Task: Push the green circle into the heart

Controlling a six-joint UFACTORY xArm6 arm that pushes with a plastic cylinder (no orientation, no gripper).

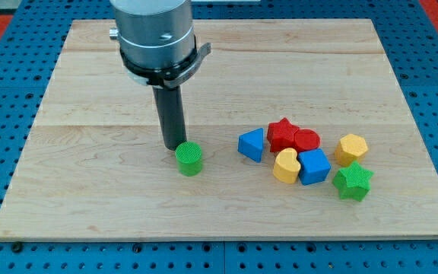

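A green circle block (pixel 190 159) sits on the wooden board a little left of centre. A yellow heart block (pixel 285 166) lies to its right, inside a cluster of blocks. My tip (pixel 173 146) rests on the board just up and to the left of the green circle, touching or almost touching its edge. The rod rises from there to the grey arm body (pixel 157 34) at the view's top.
Around the heart: a blue triangle (pixel 252 144) to its left, a red star (pixel 283 135) and a red round block (pixel 306 141) above, a blue cube (pixel 314 166) to its right. A yellow hexagon (pixel 350 149) and a green star (pixel 353 183) lie further right. The board's edge (pixel 226 238) meets a blue surround.
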